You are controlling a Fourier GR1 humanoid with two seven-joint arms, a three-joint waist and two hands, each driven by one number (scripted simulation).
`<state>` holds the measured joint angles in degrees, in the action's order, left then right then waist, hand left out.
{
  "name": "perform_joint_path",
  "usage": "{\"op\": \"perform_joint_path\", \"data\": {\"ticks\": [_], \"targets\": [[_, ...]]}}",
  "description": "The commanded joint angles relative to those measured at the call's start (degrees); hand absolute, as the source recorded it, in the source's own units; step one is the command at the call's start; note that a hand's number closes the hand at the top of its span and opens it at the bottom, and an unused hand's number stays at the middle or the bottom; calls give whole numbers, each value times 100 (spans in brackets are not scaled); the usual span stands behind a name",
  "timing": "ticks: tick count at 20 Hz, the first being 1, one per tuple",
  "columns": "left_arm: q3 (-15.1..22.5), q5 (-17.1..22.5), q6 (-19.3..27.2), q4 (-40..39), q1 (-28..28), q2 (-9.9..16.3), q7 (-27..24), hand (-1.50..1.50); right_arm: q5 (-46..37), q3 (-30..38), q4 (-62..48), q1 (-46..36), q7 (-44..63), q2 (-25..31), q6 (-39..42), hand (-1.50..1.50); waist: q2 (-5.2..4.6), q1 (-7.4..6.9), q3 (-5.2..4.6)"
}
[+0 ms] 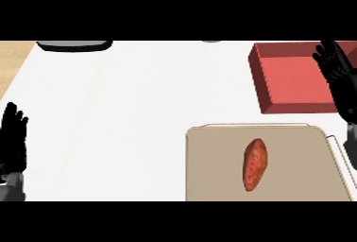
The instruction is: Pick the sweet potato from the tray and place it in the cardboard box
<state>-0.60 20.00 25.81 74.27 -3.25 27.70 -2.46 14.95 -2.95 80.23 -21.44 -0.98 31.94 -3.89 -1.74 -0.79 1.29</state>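
Right hand open over red box, sweet potato on tray

Right hand (337,71) hovers fingers straight, holding nothing, over red box's (293,80) right part. Sweet potato (254,164) lies lengthwise mid tan tray (209,165), near counter's (140,118) front right. Left hand (12,142) rests open at left edge

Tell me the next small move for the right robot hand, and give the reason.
Probably bring the right robot hand back toward the robot and down over the sweet potato. The hand is open, over the red box's right part, holding nothing, while the sweet potato lies lengthwise on the tan tray, nearer the robot. The left robot hand rests open at the left edge.
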Motion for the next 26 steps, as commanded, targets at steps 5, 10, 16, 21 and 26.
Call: {"op": "perform_joint_path", "data": {"ticks": [5,10,16,21,26], "targets": [[870,-674,-1076,760,-400,590,-579,0,1157,1444,517,642,-427,-155,-305,-150,354,918,-80],[1603,-867,-1753,1317,-574,549,-579,0,915,1659,731,2540,-1043,-9,14,-150,253,638,-112],[1474,-740,-2196,1376,-814,683,-454,0,16,1779,1237,3995,-2833,173,624,-150,206,289,-125],[1547,-921,-2319,1036,-738,420,-836,0,-626,1543,2132,4313,-2248,516,561,-150,181,170,-139],[1545,-909,-2384,1358,-1041,504,-347,0,-1663,932,2948,4543,-1214,1130,631,-150,182,99,-142]]}}
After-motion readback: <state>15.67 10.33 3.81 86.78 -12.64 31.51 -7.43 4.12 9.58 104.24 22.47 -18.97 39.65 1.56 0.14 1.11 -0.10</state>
